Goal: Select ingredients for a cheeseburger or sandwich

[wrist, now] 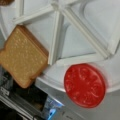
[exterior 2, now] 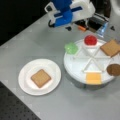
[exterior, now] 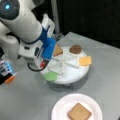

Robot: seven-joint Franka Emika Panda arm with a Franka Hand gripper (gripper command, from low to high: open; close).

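Observation:
A white round divided tray (exterior: 72,75) (exterior 2: 75,67) holds the ingredients. On it lie a toast square (exterior: 58,50) (exterior 2: 110,47) (wrist: 22,55), a dark patty (exterior: 75,49) (exterior 2: 114,69), a yellow cheese square (exterior: 85,60) (exterior 2: 93,78) and green lettuce (exterior: 51,76) (exterior 2: 71,47). A red tomato (exterior 2: 90,40) (wrist: 84,85) sits at the tray's rim. My gripper (exterior: 47,53) (exterior 2: 62,17) hangs above the tomato side of the tray and hides the tomato in a front view. Its fingers do not show in the wrist view. As the sandwich, a single toast square (exterior: 79,112) (exterior 2: 40,78) lies on the plate.
The white paper plate (exterior: 61,106) (exterior 2: 25,80) sits on the grey table in front of the tray. A small box-like device (exterior 2: 98,23) stands behind the tray near the arm. A black mat (exterior 2: 15,110) borders the table's edge.

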